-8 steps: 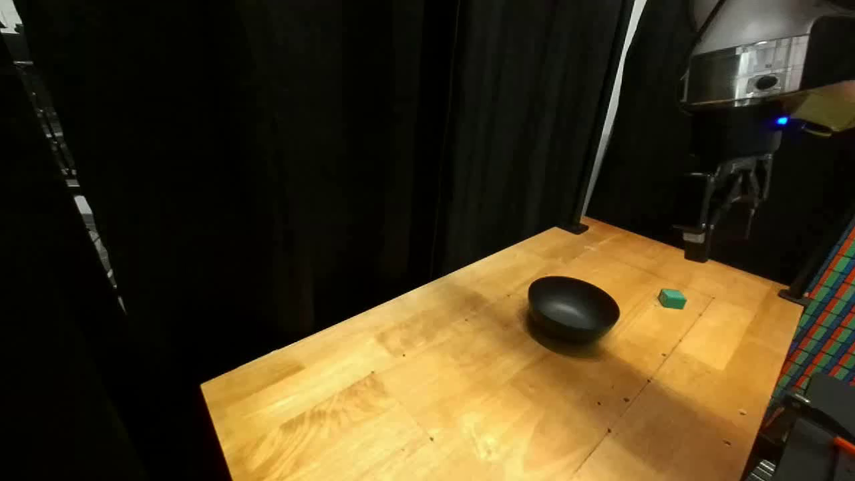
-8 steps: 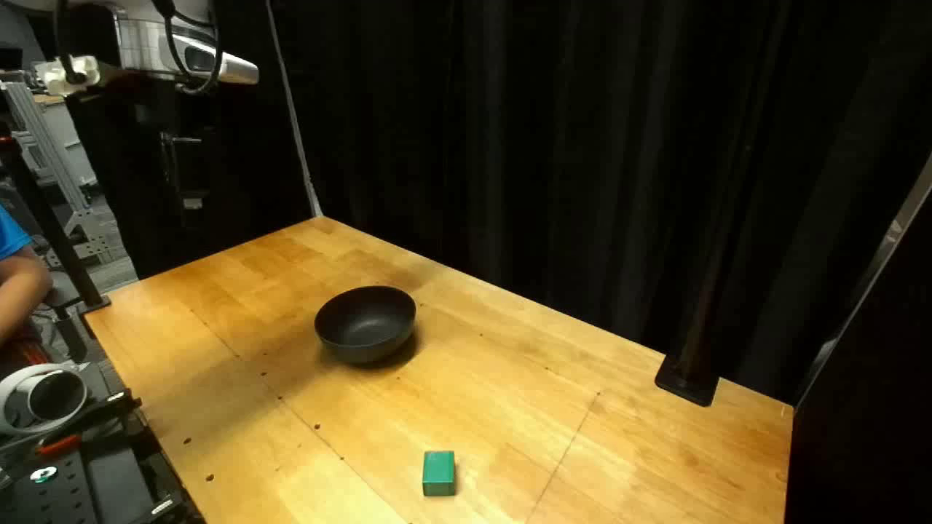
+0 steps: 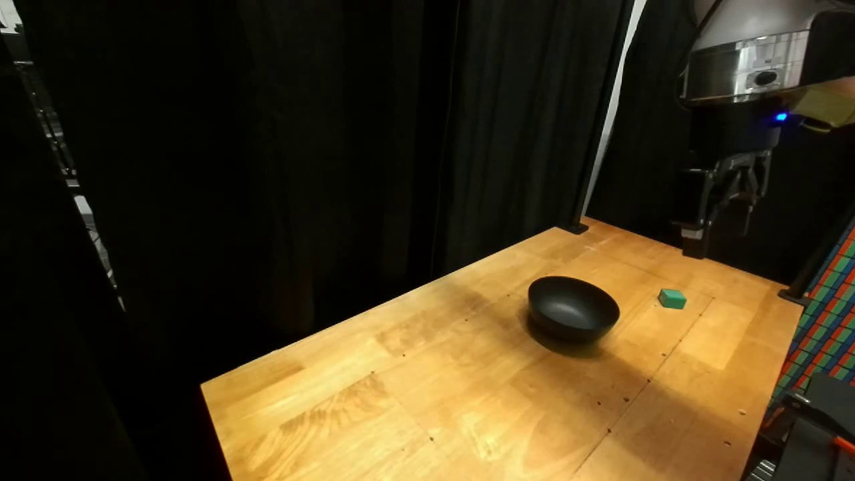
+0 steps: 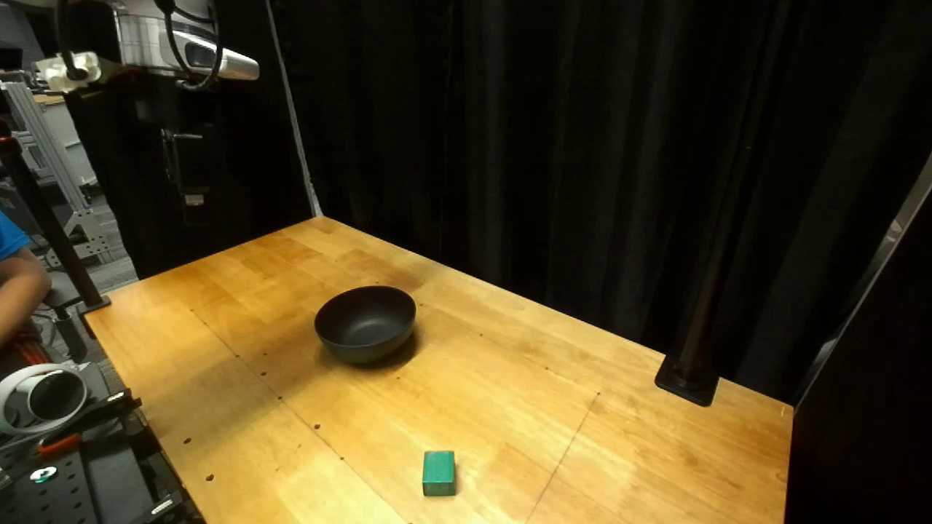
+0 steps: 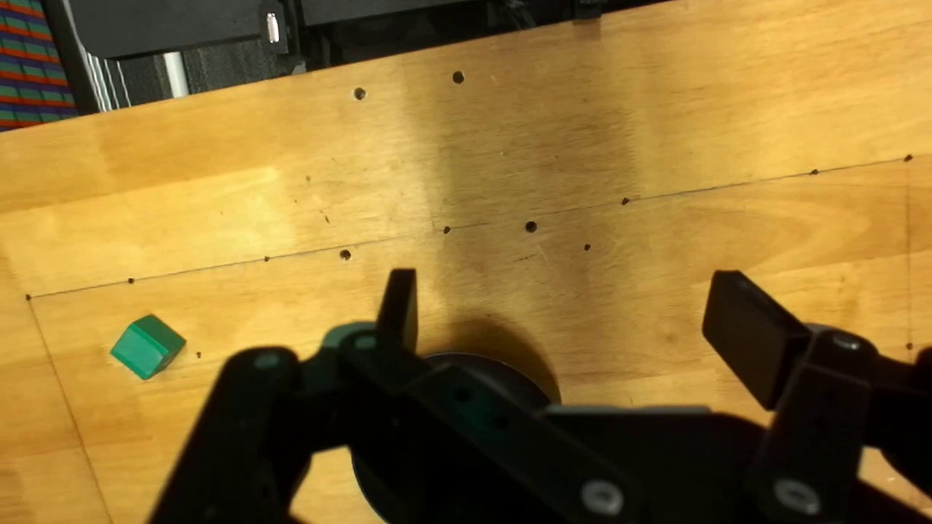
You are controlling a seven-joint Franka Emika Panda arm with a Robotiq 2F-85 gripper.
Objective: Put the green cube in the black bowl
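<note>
Wrist view: green cube (image 5: 148,347), one corner topmost, long axis unclear, and end effector (image 5: 571,313), jaws apart.

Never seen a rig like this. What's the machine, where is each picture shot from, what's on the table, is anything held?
The machine is a robot arm with a two-fingered tool at its end. The exterior views are taken from outside the robot, looking down at a wooden table with black curtains behind it. The wrist view is taken from the arm's wrist, looking down past the tool. On the table are a black bowl, partly hidden by the tool in the wrist view, and, apart from it, a small green cube. The tool's fingers are spread with nothing gripped, so nothing is held; the cube is not in the bowl yet.
</note>
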